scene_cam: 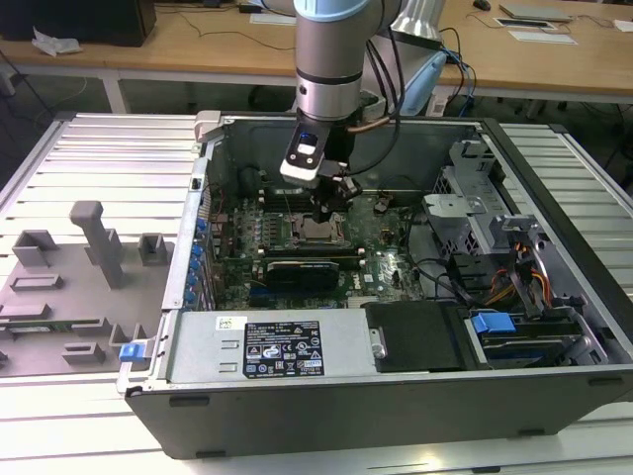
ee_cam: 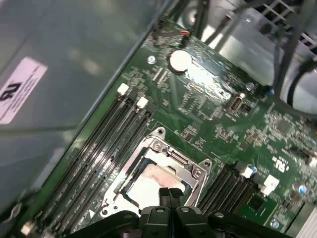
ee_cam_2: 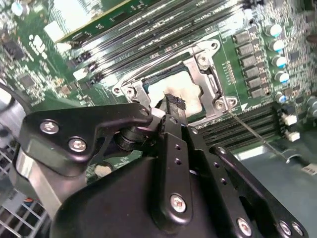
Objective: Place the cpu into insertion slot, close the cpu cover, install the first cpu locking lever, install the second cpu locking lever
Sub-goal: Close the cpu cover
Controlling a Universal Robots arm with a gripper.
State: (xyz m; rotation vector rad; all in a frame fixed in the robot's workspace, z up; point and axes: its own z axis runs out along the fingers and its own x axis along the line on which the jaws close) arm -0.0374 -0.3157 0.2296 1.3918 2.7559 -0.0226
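1. Occlusions. In both wrist views the claw [ee_cam: 169, 194] [ee_cam_2: 173, 105] covers one edge of the cpu [ee_cam: 148, 181] [ee_cam_2: 161, 89]. I cannot see the pin field of the insertion slot [scene_cam: 318, 232]; the chip lies over it. In the exterior view the claw [scene_cam: 323, 216] blocks only the upper edge of the slot.

2. Task parts. The cpu sits in the slot. The cpu cover [ee_cam: 174, 159] [ee_cam_2: 210, 82] lies flat around it, with the pale chip top showing through its window. In the second wrist view a thin wire lever [ee_cam_2: 257, 136] runs out from one cover corner across the memory slots; I cannot tell whether it is latched.

3. Arm pose. The arm [scene_cam: 331, 59] hangs vertically into the open computer case [scene_cam: 396, 416] on the worktop [scene_cam: 99, 148]. The claw points straight down at the chip. Its fingers are pressed together and grip nothing.

4. Markings. A label [scene_cam: 282, 346] on the power supply housing is too small for me to read. A white sticker [ee_cam: 17, 87] on the case wall is cut off.
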